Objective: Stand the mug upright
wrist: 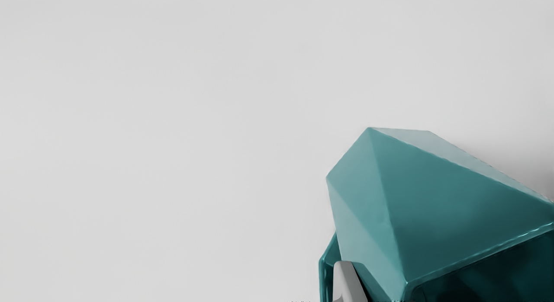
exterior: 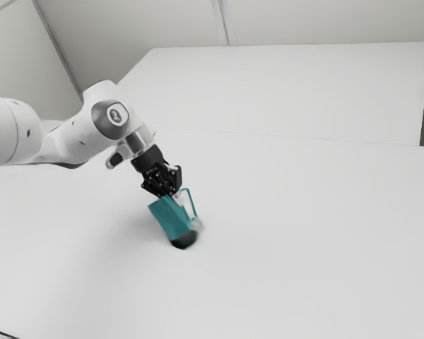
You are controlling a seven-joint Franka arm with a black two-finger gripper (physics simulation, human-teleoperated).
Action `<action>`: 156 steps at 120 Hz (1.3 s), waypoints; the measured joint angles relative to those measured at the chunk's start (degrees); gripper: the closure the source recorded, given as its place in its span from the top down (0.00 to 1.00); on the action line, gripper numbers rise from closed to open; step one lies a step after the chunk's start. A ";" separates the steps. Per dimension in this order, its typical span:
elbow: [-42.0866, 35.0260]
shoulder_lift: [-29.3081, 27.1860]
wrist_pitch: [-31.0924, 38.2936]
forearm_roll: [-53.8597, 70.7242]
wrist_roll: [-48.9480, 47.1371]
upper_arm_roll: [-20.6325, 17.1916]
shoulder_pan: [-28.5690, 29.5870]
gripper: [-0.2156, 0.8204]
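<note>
Beneath the gripper [exterior: 174, 197], the mug [exterior: 170, 217] tilts.

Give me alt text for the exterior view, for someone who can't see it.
A teal mug tilts at a white table, its handle toward the exterior view's right. The black gripper of a white robot arm, coming from the exterior view's left, is at its upper end.

The wrist view's edge cuts off the mug [wrist: 441, 198] and its handle [wrist: 326, 276]. The exterior view blurs the mug's dark end [exterior: 184, 241] and crops the arm [exterior: 10, 132].
</note>
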 joint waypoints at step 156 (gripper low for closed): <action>-14.94 -5.89 33.42 32.59 0.03 -1.54 -2.76 0.03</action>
